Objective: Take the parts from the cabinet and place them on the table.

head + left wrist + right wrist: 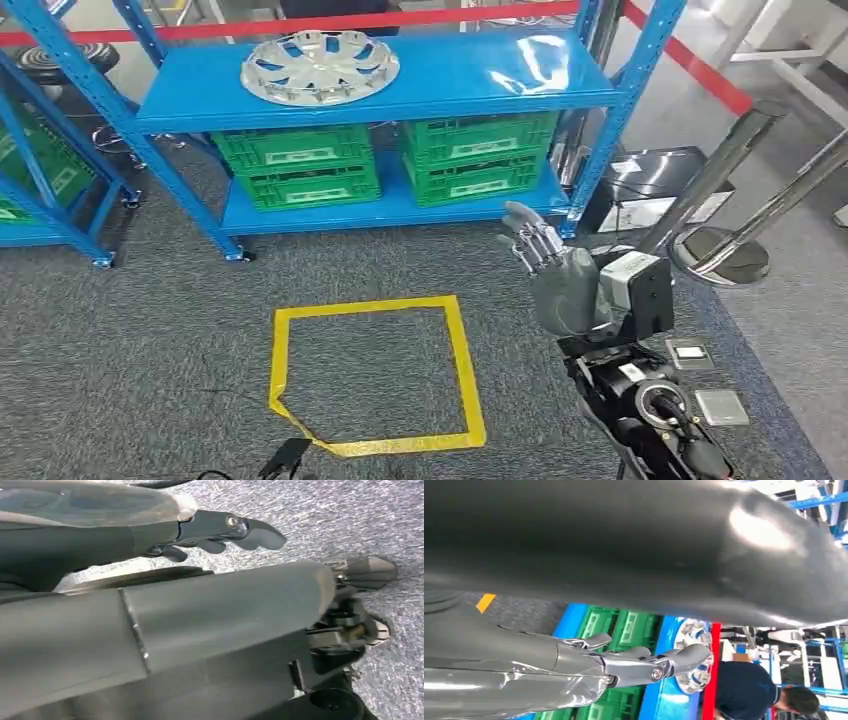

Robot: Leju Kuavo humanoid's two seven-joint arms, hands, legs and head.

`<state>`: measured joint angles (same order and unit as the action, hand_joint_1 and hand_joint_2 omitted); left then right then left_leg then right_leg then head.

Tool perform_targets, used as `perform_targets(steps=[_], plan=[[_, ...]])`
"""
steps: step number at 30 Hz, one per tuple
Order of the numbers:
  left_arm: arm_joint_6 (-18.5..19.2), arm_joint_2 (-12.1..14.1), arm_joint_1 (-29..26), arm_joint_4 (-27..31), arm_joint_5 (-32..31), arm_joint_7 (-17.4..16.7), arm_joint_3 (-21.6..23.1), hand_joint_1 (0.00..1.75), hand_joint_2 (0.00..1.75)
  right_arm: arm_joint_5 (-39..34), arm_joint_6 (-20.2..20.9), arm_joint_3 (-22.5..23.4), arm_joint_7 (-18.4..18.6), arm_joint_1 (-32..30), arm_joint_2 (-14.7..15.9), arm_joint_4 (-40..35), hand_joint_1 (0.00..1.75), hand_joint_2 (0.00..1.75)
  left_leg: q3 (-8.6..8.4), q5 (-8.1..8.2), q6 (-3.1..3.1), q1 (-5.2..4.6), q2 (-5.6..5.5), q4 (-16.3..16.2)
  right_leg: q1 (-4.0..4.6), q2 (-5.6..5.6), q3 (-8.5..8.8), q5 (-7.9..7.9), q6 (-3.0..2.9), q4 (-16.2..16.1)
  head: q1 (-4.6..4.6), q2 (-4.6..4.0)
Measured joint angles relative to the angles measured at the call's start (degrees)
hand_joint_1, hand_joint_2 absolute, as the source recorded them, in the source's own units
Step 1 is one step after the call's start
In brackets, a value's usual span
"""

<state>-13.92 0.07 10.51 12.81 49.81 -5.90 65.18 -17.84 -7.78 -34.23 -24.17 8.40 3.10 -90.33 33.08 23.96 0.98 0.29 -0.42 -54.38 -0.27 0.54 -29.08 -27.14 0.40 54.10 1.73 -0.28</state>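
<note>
**Operator:** From the head camera I'm facing a blue steel shelving rack [400, 85] standing on grey carpet [130, 370]. It's the biggest thing in front of me. On the carpet ahead of it is a square outline of yellow tape [372, 375].

**Colleague:** What's sitting in the rack?

**Operator:** On the lower shelf, four green slatted plastic crates [385, 160], two stacks of two side by side. I can't see into them. On the shelf above lies the part, a silver multi-spoke wheel cover [320, 67], flat, over the left stack of crates. It's round, glossy, with curved spokes running out from a centre hub. The right wrist camera catches it too, just past the fingertips.

**Colleague:** And the arms?

**Operator:** My right hand [545, 265] is raised in front of the rack's right end, well short of the shelf, palm turned inward, fingers [644, 662] stretched out straight and slightly apart, holding nothing. My left hand [220, 532] hangs low over the carpet, dark fingers loosely extended, also holding nothing.

**Colleague:** Anything else around?

**Operator:** Chrome barrier posts [735, 190] and a red belt [690, 60] off to the right, and a person in a dark top [749, 692] behind the rack, seen from the right wrist.
</note>
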Motion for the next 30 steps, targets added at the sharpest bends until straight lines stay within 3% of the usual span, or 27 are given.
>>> perform_targets(steps=[3,5,6,8,9,10,11,12,14,15,18,20,21,24,25,26,27,29,30], plan=[[-0.02,0.02,-0.11,0.0,0.0,-0.17,0.0,0.0,0.0,0.0,0.24,0.0,-0.07,0.0,0.0,0.0,0.0,0.0,-0.01,0.36,-0.84,-0.28,-0.08,-0.05,-0.22,-0.07,0.19,-0.27,0.83,-0.23,-0.48,0.0],[-0.11,-0.02,-0.08,0.0,0.0,-0.17,0.0,0.0,0.0,0.0,0.33,0.07,-0.13,0.03,0.0,0.0,0.0,0.0,-0.83,0.39,-1.62,0.2,-0.02,0.53,-0.25,-0.22,-0.25,-1.9,1.53,2.01,-0.65,0.0],[-0.09,0.0,-0.07,0.0,0.0,-0.17,0.0,0.0,0.0,0.02,0.42,0.07,-0.18,0.12,0.0,0.0,0.0,0.0,-1.01,0.58,-1.92,0.24,0.02,0.53,-0.27,-0.23,-2.09,-4.02,1.73,6.03,-1.22,0.0],[-0.09,-0.07,-0.08,0.0,0.0,-0.17,0.0,0.0,0.0,0.0,0.46,0.07,-0.15,-0.11,0.0,0.09,0.0,0.0,-1.35,0.87,-2.23,0.19,0.03,0.53,-0.31,-0.23,-7.62,-8.12,2.03,16.54,-1.53,0.0],[-0.09,-0.05,-0.13,0.0,0.0,-0.2,0.0,0.0,0.0,0.0,0.5,0.07,-0.15,-0.14,0.0,0.22,0.0,0.0,-1.5,1.06,-2.26,0.17,0.02,0.52,-0.32,-0.23,-9.64,-8.78,2.14,19.79,-1.64,0.0],[-0.09,-0.05,-0.19,-0.02,0.0,-0.2,0.0,0.0,0.0,0.0,0.5,0.07,-0.15,-0.12,0.0,0.39,0.0,0.0,-1.74,1.25,-2.26,0.17,-0.01,0.52,-0.35,-0.24,-10.54,-8.04,2.17,20.55,-1.75,0.0],[-0.09,-0.05,-0.24,-0.02,0.0,-0.26,0.0,0.0,0.0,0.0,0.5,0.09,-0.15,-0.07,0.0,0.57,0.0,0.0,-2.09,1.5,-2.18,0.18,-0.1,0.51,-0.37,-0.25,-10.03,-5.94,2.1,18.59,-1.82,0.0],[-0.09,-0.07,-0.25,-0.04,0.0,-0.28,0.0,0.0,0.0,0.0,0.5,0.09,-0.15,-0.06,0.0,0.7,0.0,0.0,-2.51,1.78,-2.07,0.18,-0.2,0.51,-0.38,-0.25,-8.36,-2.97,1.94,14.34,-1.88,0.0],[-0.09,-0.15,-0.25,-0.04,0.02,-0.28,-0.02,0.0,0.0,0.0,0.59,0.09,-0.15,0.0,0.0,0.79,0.0,0.0,-3.43,2.41,-1.63,0.17,-0.35,0.5,-0.37,-0.26,-3.86,2.98,1.47,3.52,-1.99,0.0],[-0.11,-0.15,-0.19,-0.07,0.07,-0.31,-0.02,0.0,0.0,0.0,0.59,0.07,-0.15,0.09,0.0,0.85,0.0,0.0,-3.42,2.7,-1.22,-0.29,-0.4,0.3,-0.04,-0.2,-2.96,2.26,1.2,1.65,-1.97,0.0],[-0.11,-0.15,-0.2,-0.07,0.18,-0.35,-0.02,0.0,0.0,0.0,0.66,0.09,-0.13,0.11,0.0,0.9,0.0,0.0,-3.33,2.73,-0.59,-0.06,-0.31,0.58,0.04,0.1,-2.98,1.81,0.26,1.13,-1.71,0.0],[-0.11,-0.09,-0.19,-0.07,0.18,-0.33,-0.02,0.0,0.0,0.0,0.68,0.07,-0.15,0.17,0.0,0.9,0.0,0.0,-3.37,3.48,0.14,0.02,-0.19,-0.21,-0.41,0.06,-2.28,2.02,-0.35,0.4,-1.71,0.0],[-0.11,-0.11,-0.13,-0.07,0.18,-0.33,-0.02,0.0,0.0,0.02,0.68,0.09,-0.17,0.25,0.0,0.9,0.0,0.0,-2.11,4.95,0.45,-0.02,-0.09,-3.02,-0.4,0.02,-2.09,1.89,-0.64,0.28,-1.38,0.0],[-0.11,-0.11,-0.23,-0.07,0.17,-0.33,-0.02,0.0,0.0,0.0,0.68,0.07,-0.15,0.22,0.0,0.9,0.0,0.0,6.22,10.96,0.94,0.09,-0.06,-18.02,-0.3,-0.21,-1.95,1.56,-1.16,0.29,-0.66,0.0],[-0.11,-0.11,-0.37,-0.07,0.18,-0.33,-0.02,0.0,0.0,0.02,0.68,0.07,-0.13,0.19,0.0,0.9,0.0,0.0,7.92,10.97,0.94,0.09,-0.06,-20.32,-0.28,-0.19,-1.83,1.46,-1.25,0.3,-0.51,0.0],[-0.11,-0.09,-0.47,-0.07,0.17,-0.33,-0.02,0.0,0.0,0.02,0.68,0.07,-0.13,0.18,0.0,0.9,0.0,0.0,8.14,9.78,0.86,0.09,-0.06,-19.8,-0.27,-0.12,-1.63,1.32,-1.25,0.3,-0.4,0.0],[-0.11,-0.05,-0.5,-0.07,0.18,-0.35,-0.02,0.0,0.0,0.0,0.68,0.09,-0.13,0.2,0.0,0.92,0.0,0.0,6.49,6.5,0.63,0.08,-0.06,-15.49,-0.26,-0.01,-1.17,1.05,-1.18,0.3,-0.13,0.0],[-0.11,0.02,-0.41,-0.07,0.17,-0.33,-0.02,0.0,0.0,0.0,0.7,0.09,-0.13,0.22,0.0,0.92,0.0,0.0,1.45,0.58,0.01,0.06,-0.05,-4.11,-0.26,0.07,-0.29,0.48,-0.88,0.29,0.28,0.0],[-0.11,0.02,-0.37,-0.07,0.18,-0.33,-0.02,0.0,0.0,0.0,0.7,0.09,-0.15,0.26,0.0,0.92,0.0,0.0,-0.02,0.09,-0.35,-0.15,-0.04,-0.48,-0.03,0.1,-0.16,0.2,-0.56,0.35,0.44,0.0]])
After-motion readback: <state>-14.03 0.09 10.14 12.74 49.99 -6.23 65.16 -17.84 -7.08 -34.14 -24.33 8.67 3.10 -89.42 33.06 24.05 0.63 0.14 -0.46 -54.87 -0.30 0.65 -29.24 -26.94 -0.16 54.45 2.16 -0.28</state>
